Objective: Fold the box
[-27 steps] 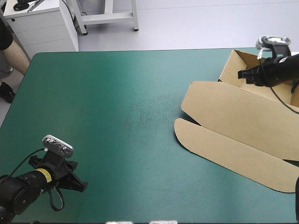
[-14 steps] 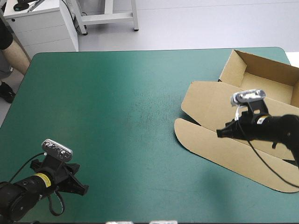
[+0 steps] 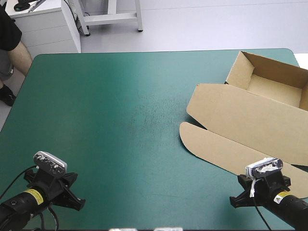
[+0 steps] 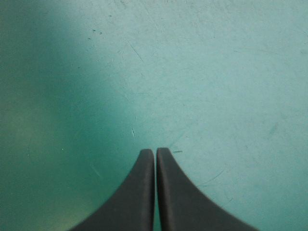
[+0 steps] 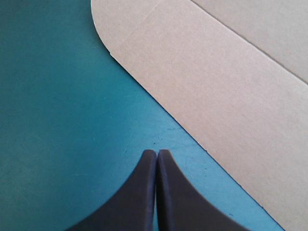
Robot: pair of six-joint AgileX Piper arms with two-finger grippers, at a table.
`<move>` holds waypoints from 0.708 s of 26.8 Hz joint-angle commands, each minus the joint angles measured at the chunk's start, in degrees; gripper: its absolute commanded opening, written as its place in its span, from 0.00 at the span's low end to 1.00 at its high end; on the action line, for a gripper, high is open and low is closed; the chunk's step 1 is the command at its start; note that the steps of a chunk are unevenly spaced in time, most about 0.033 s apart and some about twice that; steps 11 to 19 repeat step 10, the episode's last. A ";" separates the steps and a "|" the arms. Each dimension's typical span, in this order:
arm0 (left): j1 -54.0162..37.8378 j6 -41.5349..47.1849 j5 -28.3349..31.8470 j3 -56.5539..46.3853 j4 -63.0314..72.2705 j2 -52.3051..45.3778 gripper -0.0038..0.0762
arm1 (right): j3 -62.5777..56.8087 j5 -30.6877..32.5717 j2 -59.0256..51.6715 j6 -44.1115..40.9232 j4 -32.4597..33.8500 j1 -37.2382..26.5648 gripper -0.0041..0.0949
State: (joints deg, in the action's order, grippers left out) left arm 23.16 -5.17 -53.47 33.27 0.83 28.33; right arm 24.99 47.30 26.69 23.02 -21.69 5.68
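- The box (image 3: 260, 103) lies at the right of the teal-green cover (image 3: 120, 120), tray (image 3: 275, 89) open, lid (image 3: 240, 115) flat.
- My left gripper (image 4: 155, 153) is clenched over the cover.
- My right gripper (image 5: 157, 154) is clenched near the lid's flap (image 5: 216, 106), not touching.

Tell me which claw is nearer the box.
The right claw, just off the flat lid of the box; the left claw has only teal-green cover nearby.

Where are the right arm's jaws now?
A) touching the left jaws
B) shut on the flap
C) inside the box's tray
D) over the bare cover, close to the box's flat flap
D: in the right wrist view the right jaws are shut over the teal-green cover, and the box lies just ahead, not between them.
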 commanded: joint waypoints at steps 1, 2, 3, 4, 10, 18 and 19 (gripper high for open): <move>0.33 -0.62 2.67 1.42 0.99 0.20 0.04 | 1.43 -3.25 -1.19 0.63 -1.43 0.26 0.02; 0.33 -0.62 2.67 1.42 0.99 0.20 0.04 | 1.43 -3.25 -1.24 0.33 -1.43 0.26 0.02; 0.33 -0.62 2.56 1.42 0.99 0.20 0.04 | 1.43 -3.25 -1.24 0.33 -1.43 0.26 0.02; 0.33 -0.62 2.56 1.42 0.99 0.20 0.04 | 1.43 -3.25 -1.24 0.33 -1.43 0.26 0.02; 0.33 -0.62 2.66 -0.07 1.08 0.20 0.04 | 1.43 -3.25 -1.24 0.33 -1.43 0.26 0.02; 0.33 -0.62 2.66 -0.07 1.08 0.20 0.04 | 1.43 -3.25 -1.24 0.33 -1.43 0.26 0.02; 0.33 -0.62 2.66 -0.07 1.08 0.20 0.04 | 1.43 -3.25 -1.24 0.33 -1.43 0.26 0.02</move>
